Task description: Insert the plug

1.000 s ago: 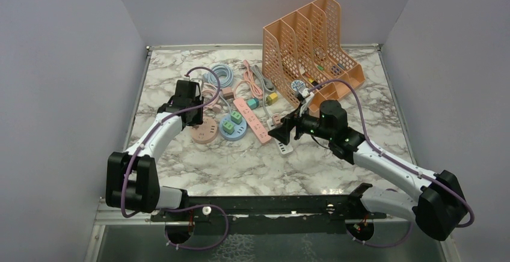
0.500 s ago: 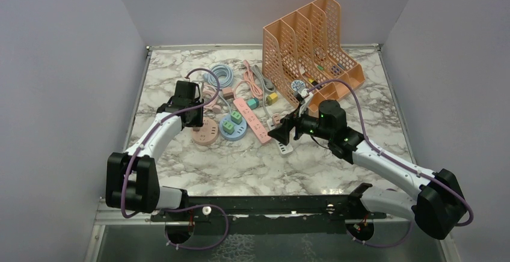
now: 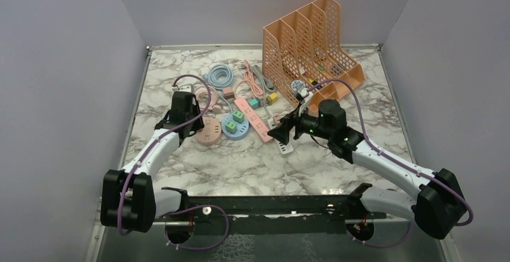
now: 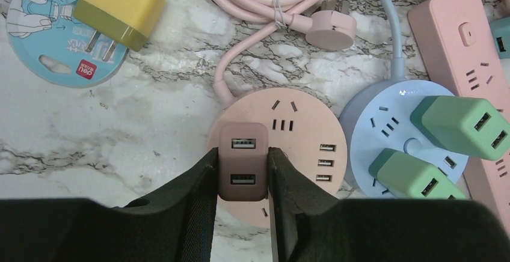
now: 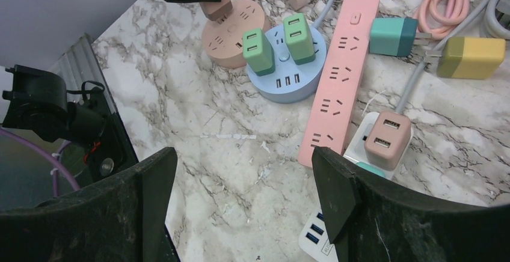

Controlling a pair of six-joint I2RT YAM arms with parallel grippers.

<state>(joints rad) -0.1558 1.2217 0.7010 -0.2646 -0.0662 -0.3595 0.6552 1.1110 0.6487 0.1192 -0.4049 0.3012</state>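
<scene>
My left gripper (image 4: 242, 175) is shut on a dusty pink USB charger plug (image 4: 243, 161), held upright over the near left part of the round pink socket hub (image 4: 301, 148). In the top view the left gripper (image 3: 187, 125) sits at the left rim of that pink hub (image 3: 210, 132). The same plug shows in the right wrist view (image 5: 218, 6) above the hub (image 5: 231, 39). My right gripper (image 5: 243, 172) is open and empty, hovering above the white power strip, by the near end of the pink one; in the top view it is to the right of the pink strip (image 3: 279, 133).
A blue round hub (image 4: 391, 136) with two green chargers stands right of the pink one. A white strip with a pink charger (image 5: 388, 139), teal and yellow chargers, coiled cables and an orange file rack (image 3: 310, 39) lie behind and to the right.
My left gripper has barely moved, still holding the plug at the left rim of the pink hub. The right arm has barely moved.
</scene>
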